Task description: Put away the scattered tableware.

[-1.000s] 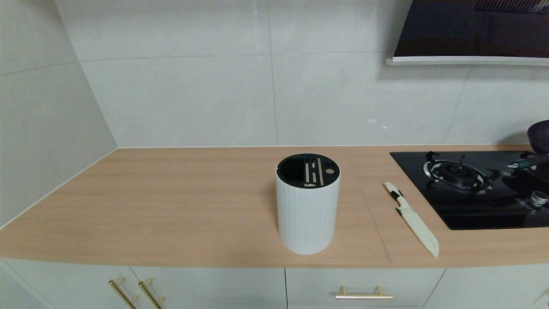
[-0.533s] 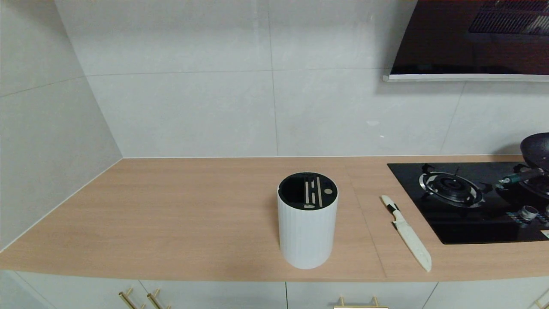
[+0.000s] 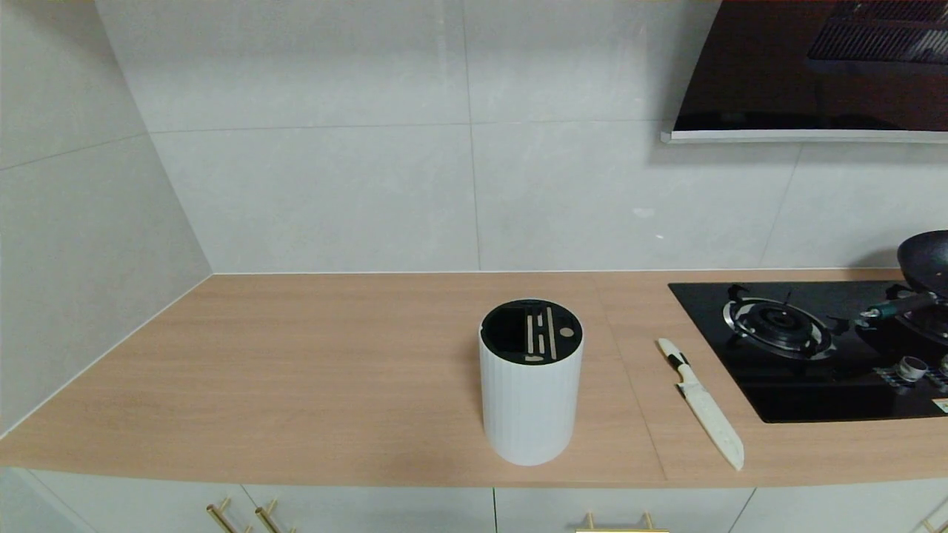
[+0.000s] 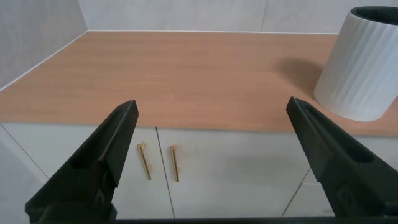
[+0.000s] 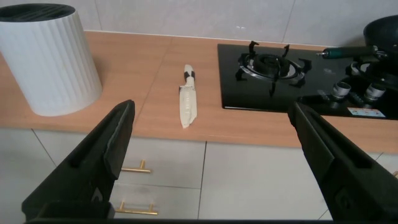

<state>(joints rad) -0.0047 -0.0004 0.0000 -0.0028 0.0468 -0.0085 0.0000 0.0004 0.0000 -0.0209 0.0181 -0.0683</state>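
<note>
A cream knife (image 3: 700, 403) with a black band on its handle lies flat on the wooden counter (image 3: 333, 370), blade toward the front edge, between the holder and the stove; it shows again as the knife (image 5: 187, 102). A white ribbed cylindrical knife holder (image 3: 530, 381) with a black slotted top stands upright mid-counter, also seen as the holder (image 4: 360, 62) and the holder (image 5: 46, 59). My left gripper (image 4: 211, 155) hangs open in front of the cabinet doors, left of the holder. My right gripper (image 5: 208, 158) is open too, below the counter edge in front of the knife. Both hold nothing.
A black gas stove (image 3: 807, 344) fills the counter's right end, with a dark pan (image 3: 922, 259) on its far burner. A range hood (image 3: 807, 74) hangs above. Tiled walls close the back and left. Cabinet fronts with gold handles (image 4: 158, 162) sit below the counter.
The whole head picture has shifted downward since a second ago, so the camera tilted up. The knife and holder keep their places on the counter.
</note>
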